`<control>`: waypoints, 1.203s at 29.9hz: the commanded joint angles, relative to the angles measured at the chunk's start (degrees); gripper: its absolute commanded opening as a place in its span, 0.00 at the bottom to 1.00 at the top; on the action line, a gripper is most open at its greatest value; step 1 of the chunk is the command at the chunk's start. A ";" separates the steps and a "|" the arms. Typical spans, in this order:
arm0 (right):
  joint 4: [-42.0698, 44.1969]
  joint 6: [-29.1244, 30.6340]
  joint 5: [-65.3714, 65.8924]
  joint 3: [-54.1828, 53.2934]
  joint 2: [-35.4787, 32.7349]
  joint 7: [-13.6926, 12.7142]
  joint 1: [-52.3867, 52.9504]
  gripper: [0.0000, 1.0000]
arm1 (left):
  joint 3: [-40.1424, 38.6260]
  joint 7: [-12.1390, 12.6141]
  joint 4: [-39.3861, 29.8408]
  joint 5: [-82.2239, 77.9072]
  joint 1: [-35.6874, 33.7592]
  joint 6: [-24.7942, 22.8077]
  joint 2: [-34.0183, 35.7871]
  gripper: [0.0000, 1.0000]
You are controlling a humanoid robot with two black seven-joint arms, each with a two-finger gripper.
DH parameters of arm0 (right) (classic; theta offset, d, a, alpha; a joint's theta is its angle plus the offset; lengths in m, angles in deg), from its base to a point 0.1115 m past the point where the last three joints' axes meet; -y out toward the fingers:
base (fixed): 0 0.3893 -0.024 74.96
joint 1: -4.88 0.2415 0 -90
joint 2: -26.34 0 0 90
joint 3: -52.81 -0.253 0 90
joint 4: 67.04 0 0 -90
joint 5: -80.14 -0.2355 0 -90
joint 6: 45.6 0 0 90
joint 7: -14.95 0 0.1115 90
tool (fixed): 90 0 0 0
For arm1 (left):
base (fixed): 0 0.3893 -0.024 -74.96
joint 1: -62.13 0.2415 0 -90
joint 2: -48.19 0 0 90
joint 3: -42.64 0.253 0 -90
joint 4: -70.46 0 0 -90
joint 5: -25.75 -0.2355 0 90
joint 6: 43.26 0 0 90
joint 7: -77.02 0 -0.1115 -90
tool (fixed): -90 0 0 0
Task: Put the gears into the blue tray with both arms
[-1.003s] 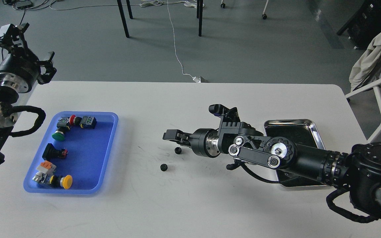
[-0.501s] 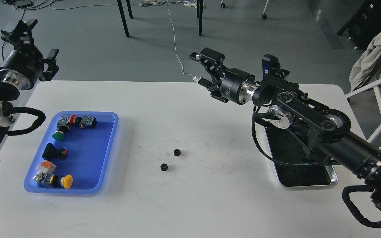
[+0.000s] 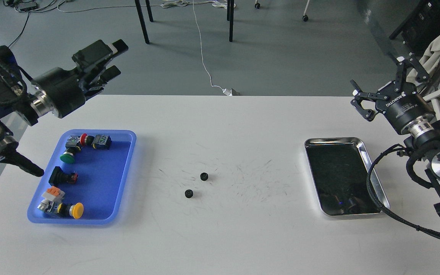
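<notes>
Two small black gears lie loose on the white table near its middle, one (image 3: 204, 176) a little behind and right of the other (image 3: 189, 193). The blue tray (image 3: 101, 179) sits at the left and holds several colourful push-button switches. No gear shows inside it. My left gripper (image 3: 117, 57) hovers above the table's back left corner, fingers apart, holding nothing and pointing right. My right gripper (image 3: 380, 82) is raised at the far right, behind the silver tray. Its fingers are spread wide and empty. Both grippers are far from the gears.
A shiny silver metal tray (image 3: 342, 179) lies at the right of the table, with my right arm's cables along its right rim. A chair with cloth on it (image 3: 437, 61) stands beyond the right edge. Table legs and cables are on the floor behind.
My right arm has pulled back from beside the gears, rising and swinging away to the far right. My left gripper has turned to point right. The gears have not moved.
</notes>
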 commanded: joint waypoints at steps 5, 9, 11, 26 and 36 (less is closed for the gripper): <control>-0.08 1.72 -2.16 -2.56 0.20 0.26 -6.66 0.97 | 6.57 0.09 -4.58 -31.76 -0.06 2.85 -4.68 0.98; -0.08 1.72 -2.16 -2.20 0.37 0.35 -6.75 0.97 | 7.88 0.18 -3.61 -48.56 0.29 2.85 -10.04 0.98; -0.17 1.72 -2.16 -1.94 0.55 0.35 -6.75 0.97 | 10.08 0.18 -2.39 -54.28 0.38 3.03 -13.11 0.98; -0.34 1.72 -2.16 -1.24 0.81 0.35 -6.66 0.97 | 14.22 0.70 16.59 -65.31 2.93 6.36 -29.82 0.96; -0.17 1.72 -2.07 -0.88 0.37 0.35 -6.66 0.97 | 16.68 0.35 23.98 -65.31 3.81 9.44 -30.97 0.88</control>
